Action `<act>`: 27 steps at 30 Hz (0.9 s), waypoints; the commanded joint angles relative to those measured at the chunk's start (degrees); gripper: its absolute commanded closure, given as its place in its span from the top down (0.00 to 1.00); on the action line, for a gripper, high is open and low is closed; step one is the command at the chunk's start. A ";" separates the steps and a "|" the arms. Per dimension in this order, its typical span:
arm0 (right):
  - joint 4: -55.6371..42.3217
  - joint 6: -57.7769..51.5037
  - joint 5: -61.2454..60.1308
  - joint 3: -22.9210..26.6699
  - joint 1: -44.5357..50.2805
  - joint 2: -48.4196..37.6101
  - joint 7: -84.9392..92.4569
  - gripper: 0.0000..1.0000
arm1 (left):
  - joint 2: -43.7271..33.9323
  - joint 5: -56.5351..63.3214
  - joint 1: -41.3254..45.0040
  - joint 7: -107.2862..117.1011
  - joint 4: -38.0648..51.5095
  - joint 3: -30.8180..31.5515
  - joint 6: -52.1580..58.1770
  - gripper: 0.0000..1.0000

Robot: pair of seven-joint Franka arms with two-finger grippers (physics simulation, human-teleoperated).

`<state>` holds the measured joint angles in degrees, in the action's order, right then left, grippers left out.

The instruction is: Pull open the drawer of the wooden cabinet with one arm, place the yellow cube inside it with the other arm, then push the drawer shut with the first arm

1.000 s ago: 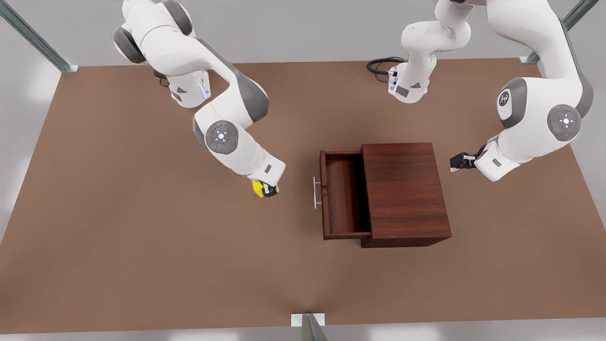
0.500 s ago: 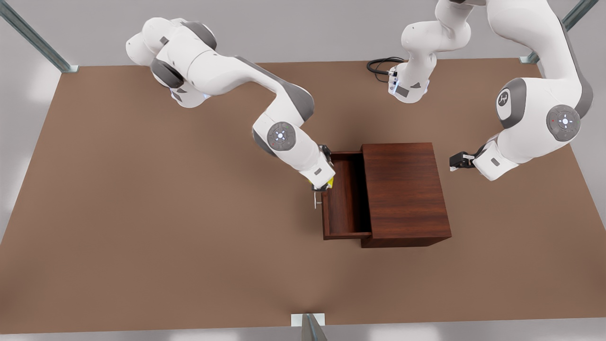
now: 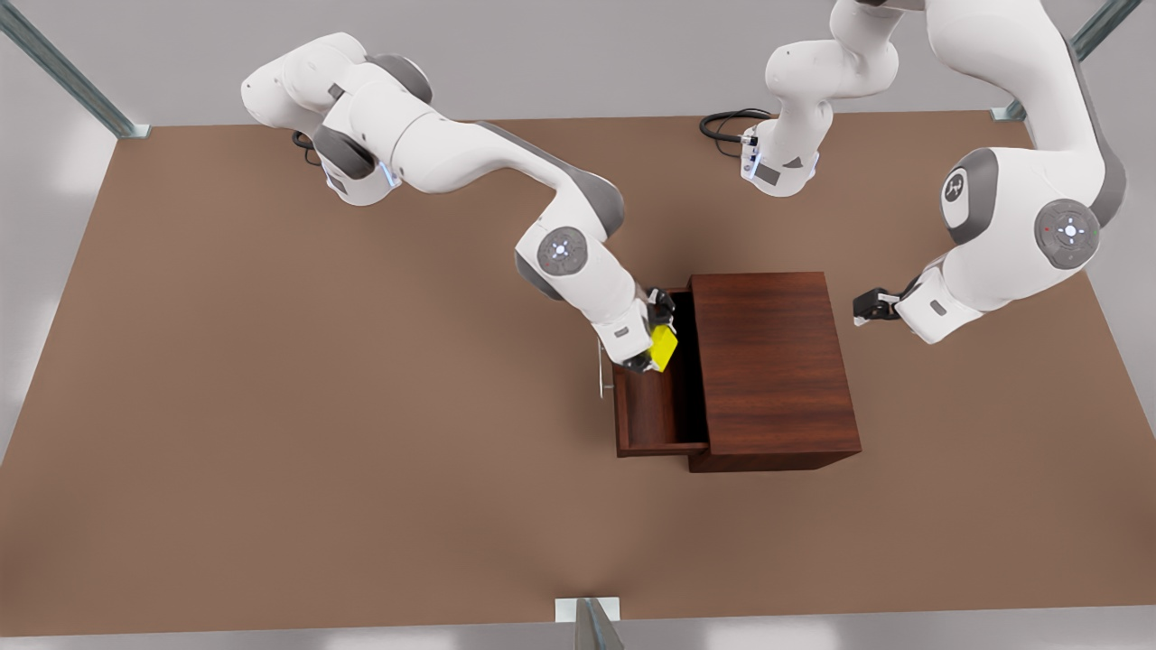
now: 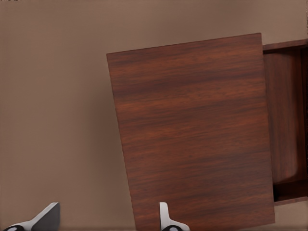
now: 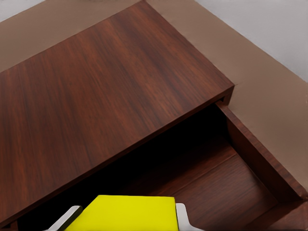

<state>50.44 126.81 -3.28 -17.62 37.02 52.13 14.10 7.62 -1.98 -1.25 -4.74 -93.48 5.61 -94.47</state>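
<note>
The wooden cabinet (image 3: 772,361) (image 4: 192,134) (image 5: 106,82) stands right of the table's middle in the front view. Its drawer (image 3: 652,417) (image 4: 286,120) (image 5: 226,183) is pulled out toward the front view's left, and the silver handle (image 3: 601,372) shows partly beside the arm. My right gripper (image 3: 657,350) (image 5: 127,220) is shut on the yellow cube (image 3: 664,347) (image 5: 130,209), hovering over the open drawer's far half. My left gripper (image 3: 862,310) (image 4: 106,222) waits open, off the cabinet's side away from the drawer, holding nothing.
The brown table (image 3: 316,433) stretches wide to the front view's left and front. A black cable (image 3: 722,122) lies at the back by one arm base (image 3: 781,167). A metal bracket (image 3: 587,614) sits at the front edge, and posts stand at the back corners.
My right arm carried the yellow cube from beside the drawer, on the front view's left, across the handle to above the open drawer. The left arm barely moved.
</note>
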 commanded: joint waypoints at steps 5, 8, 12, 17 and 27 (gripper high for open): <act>0.01 3.71 -3.93 0.74 1.03 0.17 -7.77 1.00 | 0.03 2.15 4.06 7.47 0.06 0.10 0.17 1.00; 0.45 4.68 -4.02 1.27 2.18 0.78 -7.69 1.00 | 0.11 2.15 3.97 7.47 0.23 0.10 0.08 1.00; 1.77 3.89 -2.44 1.36 2.62 0.69 -7.51 1.00 | 0.11 2.24 3.97 7.47 0.23 0.10 0.08 1.00; 3.00 4.59 -1.12 2.32 3.85 2.36 -7.51 1.00 | 0.11 2.24 3.97 7.56 0.23 0.10 0.17 1.00; 4.58 4.68 -1.20 3.47 4.81 2.19 -5.58 1.00 | 0.20 2.86 4.06 7.56 0.14 0.10 0.17 1.00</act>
<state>55.01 131.57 0.68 -14.29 41.63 54.51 -3.83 7.88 0.76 2.82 1.06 -93.34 5.69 -94.37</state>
